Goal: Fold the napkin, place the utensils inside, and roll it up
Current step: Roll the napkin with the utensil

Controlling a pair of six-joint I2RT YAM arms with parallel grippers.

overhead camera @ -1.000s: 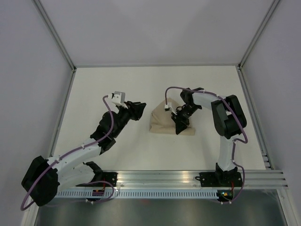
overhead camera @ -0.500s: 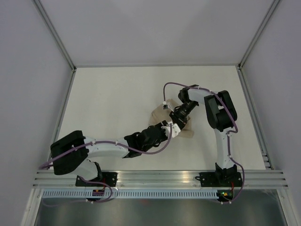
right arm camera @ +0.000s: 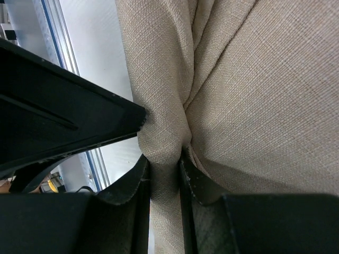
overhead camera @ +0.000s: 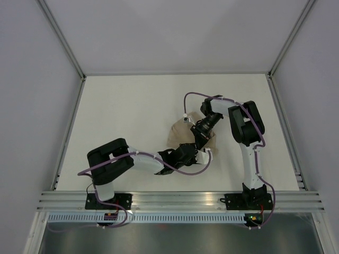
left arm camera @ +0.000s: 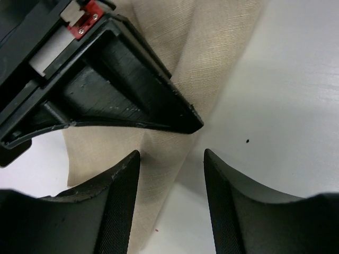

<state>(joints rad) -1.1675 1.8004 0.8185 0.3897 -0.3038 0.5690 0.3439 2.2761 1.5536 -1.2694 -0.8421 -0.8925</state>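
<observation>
**A:** Where's the napkin?

**B:** The napkin (overhead camera: pixel 176 135) lies bunched in loose folds on the white table (overhead camera: pixel 122 106), a little right of centre, between the two arms' wrists.

**A:** Is anything gripping it?

**B:** Yes, the right gripper (right arm camera: pixel 165 170). Its fingers (right arm camera: pixel 196 182) are clenched on a raised ridge of the tan cloth, which is squeezed thin between them.

**A:** And the other one?

**B:** The left gripper (left arm camera: pixel 170 154) comes in low from the near side, its tips just beside the right one's tip. Its jaws stand apart, released, with a folded edge of the napkin showing in the gap. I can't tell whether either pad touches the cloth.

**A:** What's around them?

**B:** An aluminium rail (overhead camera: pixel 180 200) runs along the near edge, and grey walls stand on three sides.
</observation>
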